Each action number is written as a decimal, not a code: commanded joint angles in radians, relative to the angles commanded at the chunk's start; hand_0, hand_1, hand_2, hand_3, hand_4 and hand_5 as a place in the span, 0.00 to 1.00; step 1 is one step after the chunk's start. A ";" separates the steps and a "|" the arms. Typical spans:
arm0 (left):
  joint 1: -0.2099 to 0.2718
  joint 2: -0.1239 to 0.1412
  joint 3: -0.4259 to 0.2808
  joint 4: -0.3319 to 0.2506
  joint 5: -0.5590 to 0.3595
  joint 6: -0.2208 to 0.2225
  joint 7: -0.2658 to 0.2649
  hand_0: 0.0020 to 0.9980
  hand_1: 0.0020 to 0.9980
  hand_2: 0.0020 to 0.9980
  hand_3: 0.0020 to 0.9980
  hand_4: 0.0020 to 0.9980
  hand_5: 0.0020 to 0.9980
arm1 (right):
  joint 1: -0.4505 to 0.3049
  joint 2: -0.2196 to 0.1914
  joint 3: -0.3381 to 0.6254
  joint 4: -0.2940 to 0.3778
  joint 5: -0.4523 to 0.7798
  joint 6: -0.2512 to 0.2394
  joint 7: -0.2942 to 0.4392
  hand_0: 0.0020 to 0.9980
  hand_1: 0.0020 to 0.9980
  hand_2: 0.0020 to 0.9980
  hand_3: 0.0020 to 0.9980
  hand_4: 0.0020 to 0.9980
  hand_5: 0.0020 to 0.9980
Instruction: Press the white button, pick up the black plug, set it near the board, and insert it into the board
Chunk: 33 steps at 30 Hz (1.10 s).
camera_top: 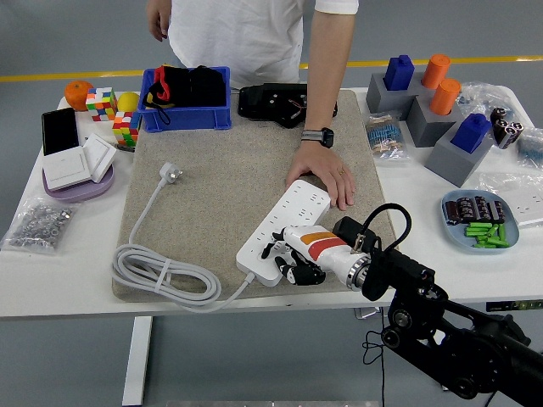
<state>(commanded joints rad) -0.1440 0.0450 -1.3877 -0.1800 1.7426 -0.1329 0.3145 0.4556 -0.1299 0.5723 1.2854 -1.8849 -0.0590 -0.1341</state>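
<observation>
Board (284, 229): white power strip lying diagonally on the beige mat (221, 186), its near end under the right hand (293, 259), fingers curled down onto the strip surface, grasping nothing. Far end steadied by a person's hand (327, 176), laid flat on the mat just beside the strip. White cable (161, 271) coiled at the mat's near left.

1. No writing, brand, number or sign can be read anywhere in the view.
2. The power strip (282, 231) carries no legible marking; any print on it is too small.
</observation>
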 joint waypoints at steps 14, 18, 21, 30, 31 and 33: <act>-0.001 0.001 -0.001 0.000 0.002 -0.001 0.001 0.69 0.64 0.61 0.64 0.55 0.18 | -0.001 -0.015 0.030 0.054 0.006 0.004 -0.005 0.00 0.00 0.04 0.58 0.45 0.00; -0.001 0.001 -0.001 0.000 0.003 -0.001 0.001 0.69 0.64 0.61 0.64 0.54 0.18 | -0.008 -0.021 0.056 0.098 0.008 0.002 -0.005 0.00 0.00 0.04 0.58 0.44 0.00; -0.001 0.001 -0.001 0.000 0.002 0.000 0.001 0.69 0.64 0.61 0.64 0.54 0.18 | -0.019 -0.024 0.077 0.137 0.014 -0.009 0.010 0.00 0.00 0.04 0.58 0.44 0.00; -0.003 0.001 0.003 0.000 -0.009 0.001 0.000 0.69 0.64 0.61 0.64 0.54 0.18 | -0.091 -0.051 0.191 0.209 0.058 -0.062 0.102 0.42 0.36 0.36 0.66 0.81 0.18; -0.003 0.001 0.004 0.000 -0.013 0.002 -0.001 0.69 0.64 0.61 0.64 0.54 0.18 | -0.102 -0.055 0.207 0.210 0.066 -0.068 0.115 0.42 0.36 0.36 0.66 0.81 0.18; -0.005 0.003 0.005 0.000 -0.018 0.003 -0.001 0.69 0.64 0.61 0.64 0.54 0.18 | -0.122 -0.061 0.243 0.212 0.078 -0.077 0.138 0.42 0.36 0.36 0.66 0.81 0.18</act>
<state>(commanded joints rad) -0.1490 0.0476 -1.3827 -0.1800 1.7247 -0.1304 0.3138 0.3335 -0.1908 0.8152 1.4979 -1.8067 -0.1364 0.0036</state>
